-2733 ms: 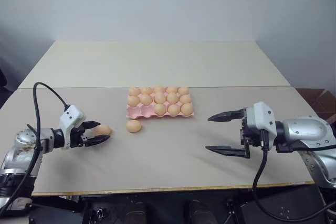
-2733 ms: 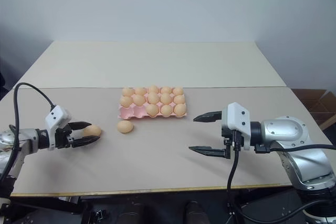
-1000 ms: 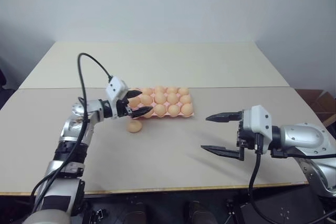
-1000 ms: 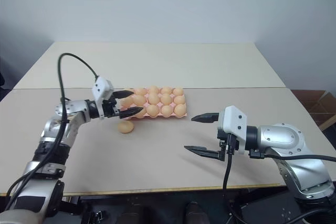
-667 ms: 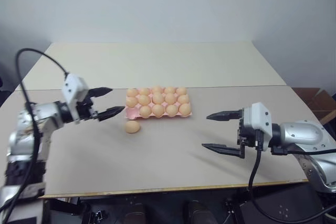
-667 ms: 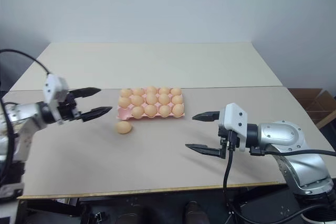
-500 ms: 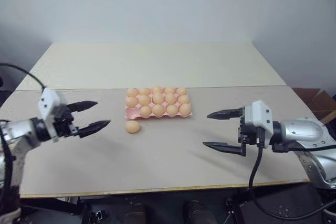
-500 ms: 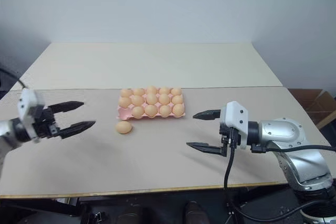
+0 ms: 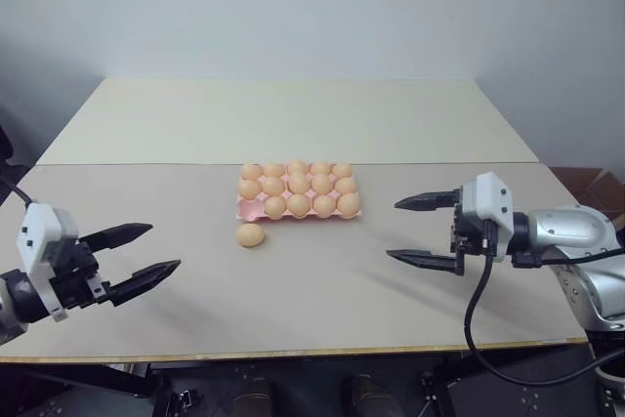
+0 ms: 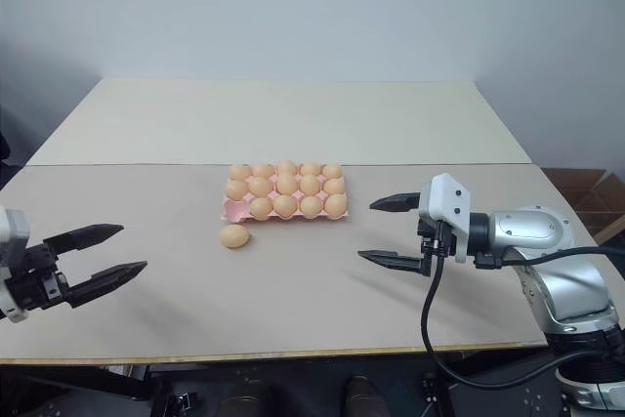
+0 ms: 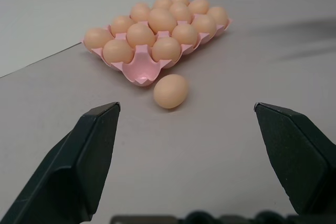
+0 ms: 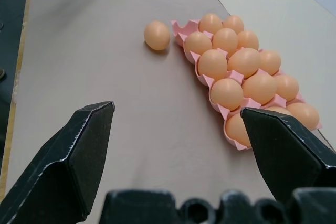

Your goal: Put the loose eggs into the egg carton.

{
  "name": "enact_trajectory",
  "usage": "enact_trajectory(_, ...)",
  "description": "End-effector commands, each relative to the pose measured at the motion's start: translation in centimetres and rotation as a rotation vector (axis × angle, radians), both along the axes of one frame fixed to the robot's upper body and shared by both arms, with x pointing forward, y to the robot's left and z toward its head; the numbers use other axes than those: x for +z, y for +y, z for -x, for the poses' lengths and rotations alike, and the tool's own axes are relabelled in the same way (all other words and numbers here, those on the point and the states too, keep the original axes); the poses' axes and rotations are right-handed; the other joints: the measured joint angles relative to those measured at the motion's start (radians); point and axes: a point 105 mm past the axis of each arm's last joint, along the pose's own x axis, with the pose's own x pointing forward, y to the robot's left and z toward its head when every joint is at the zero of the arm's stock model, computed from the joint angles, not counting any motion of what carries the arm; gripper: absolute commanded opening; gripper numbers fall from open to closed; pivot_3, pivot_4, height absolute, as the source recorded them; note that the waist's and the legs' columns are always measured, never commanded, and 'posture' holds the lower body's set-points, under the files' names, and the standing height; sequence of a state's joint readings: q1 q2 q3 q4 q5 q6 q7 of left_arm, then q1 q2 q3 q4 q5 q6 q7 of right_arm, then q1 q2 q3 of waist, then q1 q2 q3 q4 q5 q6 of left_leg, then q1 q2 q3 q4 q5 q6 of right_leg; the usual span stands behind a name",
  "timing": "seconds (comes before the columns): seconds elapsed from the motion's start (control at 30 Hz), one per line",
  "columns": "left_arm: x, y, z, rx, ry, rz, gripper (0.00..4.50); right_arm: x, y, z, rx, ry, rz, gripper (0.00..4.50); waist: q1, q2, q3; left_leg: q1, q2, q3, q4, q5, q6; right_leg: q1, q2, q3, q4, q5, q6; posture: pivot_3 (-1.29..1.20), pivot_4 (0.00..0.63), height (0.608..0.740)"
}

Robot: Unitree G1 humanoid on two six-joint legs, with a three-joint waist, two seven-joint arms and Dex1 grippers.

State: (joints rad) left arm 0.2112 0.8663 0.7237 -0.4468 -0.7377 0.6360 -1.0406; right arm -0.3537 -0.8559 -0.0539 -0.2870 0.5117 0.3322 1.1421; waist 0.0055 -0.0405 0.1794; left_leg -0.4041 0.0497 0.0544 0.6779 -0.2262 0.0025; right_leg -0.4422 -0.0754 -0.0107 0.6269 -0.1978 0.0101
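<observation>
Egg carton point(image 9: 250, 208) nearly full; front-left cup empty, loose egg point(image 9: 250, 234) beside.

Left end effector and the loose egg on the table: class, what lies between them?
Nothing: bare table separates the open left end effector from the loose egg, as the left eye view shows.

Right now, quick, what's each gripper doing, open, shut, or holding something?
Left gripper: open, holding nothing.
Right gripper: open, holding nothing.
</observation>
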Motion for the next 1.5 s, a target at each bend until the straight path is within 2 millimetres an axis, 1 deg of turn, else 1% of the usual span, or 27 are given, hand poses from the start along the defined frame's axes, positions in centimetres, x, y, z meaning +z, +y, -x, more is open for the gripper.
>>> enact_trajectory(0.03, 1.4, -0.2, 0.3, -0.001, -0.041, -0.029, 4.46, 0.7, 0.0, 0.4, 0.011, -0.035, -0.014, 4.50, 0.001, 0.000, 0.000, 0.000, 0.000, 0.000, 0.000, 0.000, 0.000, 0.000, 0.000, 0.000, 0.000, 0.000, 0.000, 0.00, 0.150, 0.740)
enact_trajectory(0.2, 1.5, -0.4, 0.7, 0.005, -0.039, -0.035, 4.46, 0.6, 0.2, 0.4, 0.025, -0.023, -0.013, 4.50, 0.001, 0.000, 0.000, 0.000, 0.000, 0.000, 0.000, 0.000, 0.000, 0.000, 0.000, 0.000, 0.000, 0.000, 0.000, 0.00, 0.150, 0.740)
enact_trajectory(0.27, 1.5, -0.5, 0.7, 0.007, -0.042, -0.037, 4.46, 0.7, 0.3, 0.2, 0.029, -0.028, -0.014, 4.50, 0.001, 0.000, 0.000, 0.000, 0.000, 0.000, 0.000, 0.000, 0.000, 0.000, 0.000, 0.000, 0.000, 0.000, 0.000, 0.00, 0.150, 0.740)
enact_trajectory(0.37, 1.4, -1.2, 0.3, -0.010, -0.049, -0.042, 4.46, 0.7, 0.4, -0.1, 0.035, -0.033, -0.015, 4.50, 0.002, 0.000, 0.000, 0.000, 0.000, 0.000, 0.000, 0.000, 0.000, 0.000, 0.000, 0.000, 0.000, 0.000, 0.000, 0.00, 0.150, 0.740)
enact_trajectory(0.5, 0.4, -2.6, -1.6, -0.025, -0.066, -0.066, 4.46, 0.8, 0.5, -0.3, 0.038, -0.039, -0.016, 4.50, 0.010, 0.000, 0.000, 0.000, 0.000, 0.000, 0.000, 0.000, 0.000, 0.000, 0.000, 0.000, 0.000, 0.000, 0.000, 0.00, 0.150, 0.740)
enact_trajectory(0.67, -1.4, -4.4, -4.0, -0.046, -0.076, -0.093, 4.46, 1.4, 0.6, -0.1, 0.045, -0.058, -0.012, 4.50, 0.007, 0.000, 0.000, 0.000, 0.000, 0.000, 0.000, 0.000, 0.000, 0.001, 0.000, 0.000, -0.001, 0.000, 0.000, 0.00, 0.150, 0.740)
enact_trajectory(0.8, -2.4, -5.6, -6.6, -0.022, -0.091, -0.081, 4.46, 1.2, 0.7, 0.2, 0.046, -0.060, -0.011, 4.50, 0.007, 0.000, 0.000, 0.000, 0.000, 0.000, 0.000, 0.000, 0.000, 0.001, 0.001, 0.000, -0.001, 0.001, 0.001, 0.00, 0.150, 0.740)
enact_trajectory(0.87, -3.3, -6.1, -7.6, -0.016, -0.084, -0.085, 4.46, 1.2, 0.9, 0.3, 0.043, -0.063, -0.016, 4.50, 0.007, 0.000, 0.000, 0.000, 0.000, 0.000, 0.000, 0.000, 0.000, 0.002, 0.001, 0.000, 0.000, 0.003, 0.004, 0.00, 0.150, 0.740)
enact_trajectory(1.13, -6.5, -6.3, -10.1, 0.019, -0.009, -0.079, 4.46, 1.1, 1.0, 0.5, 0.031, -0.074, -0.025, 4.50, 0.005, 0.000, 0.000, 0.000, 0.000, 0.000, 0.000, 0.000, 0.000, 0.001, 0.001, 0.000, 0.000, 0.004, 0.006, 0.00, 0.150, 0.740)
enact_trajectory(1.27, -6.9, -6.8, -11.2, 0.030, -0.003, -0.057, 4.46, 1.2, 1.0, 0.5, 0.022, -0.081, -0.030, 4.50, 0.006, 0.000, 0.000, 0.000, -0.001, 0.000, 0.000, 0.000, 0.000, 0.001, 0.001, 0.000, 0.000, 0.004, 0.006, 0.00, 0.150, 0.740)
enact_trajectory(1.5, -8.0, -8.2, -11.6, -0.039, 0.053, -0.059, 4.46, 1.1, 1.0, 0.7, 0.012, -0.080, -0.033, 4.50, 0.006, 0.000, 0.000, -0.001, -0.001, 0.000, 0.000, 0.000, 0.000, 0.001, 0.001, 0.000, -0.001, 0.004, 0.006, 0.00, 0.150, 0.740)
